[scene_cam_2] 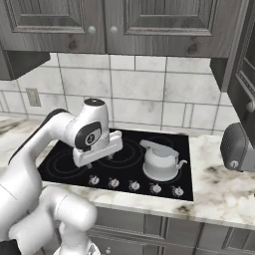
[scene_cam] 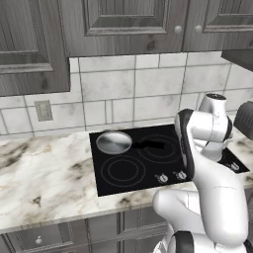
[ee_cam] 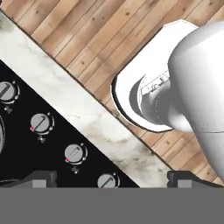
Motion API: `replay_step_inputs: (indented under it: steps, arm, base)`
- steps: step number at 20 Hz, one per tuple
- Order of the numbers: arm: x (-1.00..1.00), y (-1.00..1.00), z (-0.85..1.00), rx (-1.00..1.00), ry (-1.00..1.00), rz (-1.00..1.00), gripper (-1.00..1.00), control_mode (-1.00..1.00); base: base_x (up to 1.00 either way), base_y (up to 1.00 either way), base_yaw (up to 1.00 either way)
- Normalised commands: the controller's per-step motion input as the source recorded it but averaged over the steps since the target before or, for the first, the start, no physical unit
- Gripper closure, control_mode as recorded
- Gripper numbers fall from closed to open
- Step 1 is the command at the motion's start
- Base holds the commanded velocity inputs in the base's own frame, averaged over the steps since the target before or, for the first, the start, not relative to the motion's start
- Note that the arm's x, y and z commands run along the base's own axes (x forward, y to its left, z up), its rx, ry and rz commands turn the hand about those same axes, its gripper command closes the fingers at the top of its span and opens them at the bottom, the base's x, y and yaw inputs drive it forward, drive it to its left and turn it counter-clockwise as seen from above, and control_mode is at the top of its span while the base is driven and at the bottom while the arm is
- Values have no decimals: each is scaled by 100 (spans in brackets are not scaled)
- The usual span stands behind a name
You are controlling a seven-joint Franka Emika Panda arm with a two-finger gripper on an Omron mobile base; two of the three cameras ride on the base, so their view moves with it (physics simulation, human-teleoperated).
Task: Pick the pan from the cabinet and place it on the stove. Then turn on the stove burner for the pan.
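Steel pan (scene_cam: 114,142) — empty — on black stove (scene_cam: 123,185); pincer (ee_cam: 112,178) fingers wide apart.

A wall of large pale grey-white tiles with thin grout lines (scene_cam: 123,84) rises behind a white marble counter with brown and grey veining (scene_cam: 44,173), and a small beige wall outlet plate (scene_cam: 43,110) sits in the tiling at the left. Below the counter's front edge run dark grey wood-grain drawer fronts (scene_cam: 44,237). The floor is warm brown wooden planking (ee_cam: 87,30), seen past the counter's edge in the hand view.
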Motion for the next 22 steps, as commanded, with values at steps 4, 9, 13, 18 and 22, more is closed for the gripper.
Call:
replay_step_inputs:
  steps: [4,9,13,18,22]
  arm:
    - [-29,0,3,-3,-2,27,-100,-100]
    - [-26,2,11,-10,0,25,-100,-100]
    - [-17,2,16,-12,0,28,-100,-100]
    - [-2,0,3,-6,0,32,-100,-100]
    - [0,1,0,-2,0,35,-100,-100]
  base:
    - [0,0,0]
    - [0,0,0]
    - [0,0,0]
    - [0,0,0]
    - [0,0,0]
